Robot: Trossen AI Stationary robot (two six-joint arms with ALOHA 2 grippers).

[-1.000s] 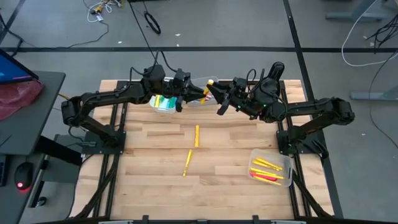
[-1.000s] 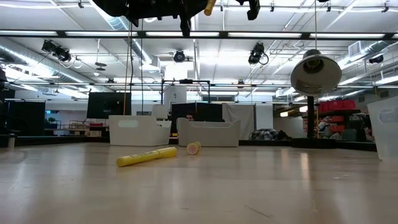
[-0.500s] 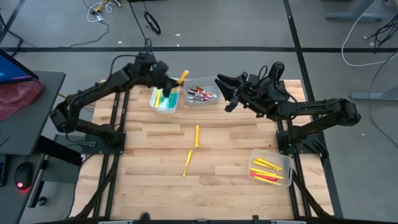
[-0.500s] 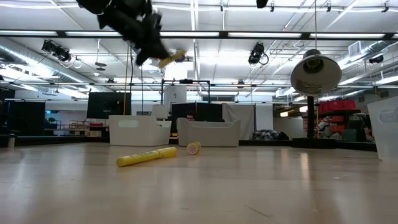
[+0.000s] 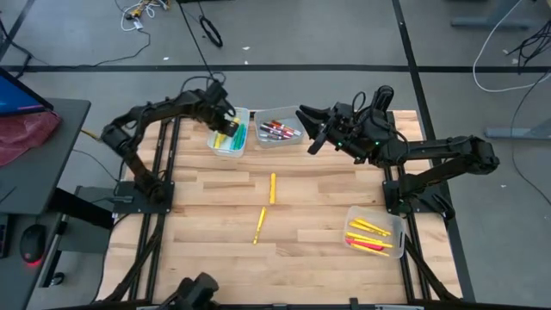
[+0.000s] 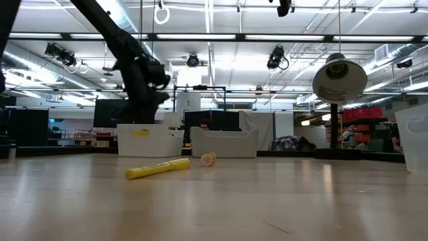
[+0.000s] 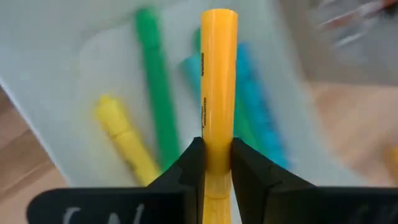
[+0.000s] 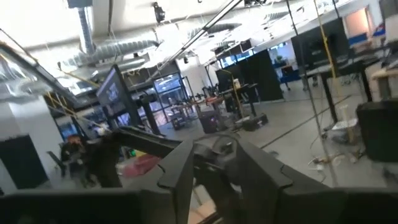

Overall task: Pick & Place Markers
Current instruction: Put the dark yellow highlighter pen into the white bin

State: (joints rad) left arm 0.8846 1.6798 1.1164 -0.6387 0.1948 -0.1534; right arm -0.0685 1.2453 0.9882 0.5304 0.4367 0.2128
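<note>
We see the left gripper (image 7: pixel 216 163) pinching a yellow marker (image 7: pixel 217 81) over the far-left bin (image 5: pixel 242 131), at eleven o'clock on the table (image 5: pixel 207 258), where green, blue and yellow markers lie. The right gripper (image 5: pixel 310 129), empty and parted, hovers at one o'clock beside the red-marker bin (image 5: pixel 277 133). Two yellow markers (image 5: pixel 272 188) rest mid-table; another bin (image 5: pixel 374 233) sits at four o'clock.
</note>
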